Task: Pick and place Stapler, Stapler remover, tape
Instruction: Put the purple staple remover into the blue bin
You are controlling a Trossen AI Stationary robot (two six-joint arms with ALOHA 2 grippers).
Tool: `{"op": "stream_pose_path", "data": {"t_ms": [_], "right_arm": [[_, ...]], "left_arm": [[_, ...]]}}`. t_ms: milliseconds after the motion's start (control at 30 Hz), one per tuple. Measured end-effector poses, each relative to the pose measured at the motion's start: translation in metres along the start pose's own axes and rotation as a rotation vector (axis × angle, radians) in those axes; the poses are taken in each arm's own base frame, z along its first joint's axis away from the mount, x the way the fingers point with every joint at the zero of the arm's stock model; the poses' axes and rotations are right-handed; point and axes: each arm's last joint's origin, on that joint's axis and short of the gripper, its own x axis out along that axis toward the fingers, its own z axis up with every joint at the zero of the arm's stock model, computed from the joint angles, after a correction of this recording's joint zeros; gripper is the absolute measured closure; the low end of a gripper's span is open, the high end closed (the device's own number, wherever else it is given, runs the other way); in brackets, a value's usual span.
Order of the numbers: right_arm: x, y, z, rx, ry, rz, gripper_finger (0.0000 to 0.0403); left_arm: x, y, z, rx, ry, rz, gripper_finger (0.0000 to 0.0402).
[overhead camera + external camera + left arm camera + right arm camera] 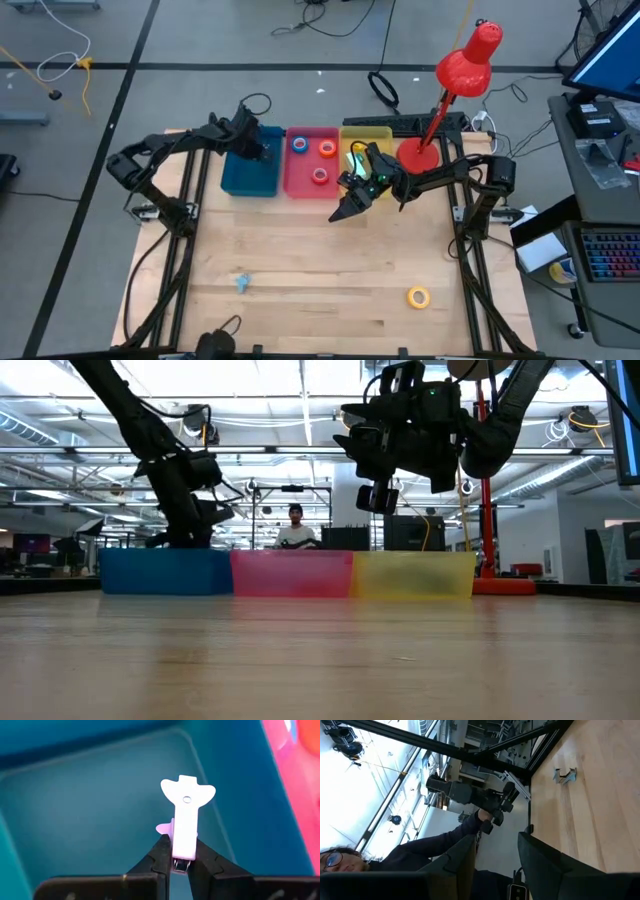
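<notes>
The left gripper [181, 862] hung over the blue bin [250, 172], fingers pinching the pale staple remover [184, 822] by its lower end. It looked light, stiff and slippery, best gripped across its flat sides. The right gripper [345, 210] hovered above the table [320, 270], fingers apart and empty.

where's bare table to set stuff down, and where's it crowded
Bare wood fills most of the wooden table, between the three bins and the front edge, broken only by the small light-blue item and the yellow tape roll. Crowded: the pink bin holding three tape rolls, the blue bin under the left end effector, and the red lamp base.
</notes>
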Motion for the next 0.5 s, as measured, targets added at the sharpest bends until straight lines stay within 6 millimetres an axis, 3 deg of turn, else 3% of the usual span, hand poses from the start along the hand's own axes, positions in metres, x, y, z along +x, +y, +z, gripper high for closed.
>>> {"op": "stream_pose_path", "data": {"t_ms": [233,500], "right_arm": [[0.000,0.000,0.000,0.001,0.001,0.000,0.0261],[0.000,0.000,0.000,0.000,0.002,0.001,0.0261]], "left_arm": [[-0.004,0.012,0.011,-0.009,-0.044,-0.146,0.0366],[-0.003,0.033,0.009,-0.053,-0.042,-0.194,0.0366]]}}
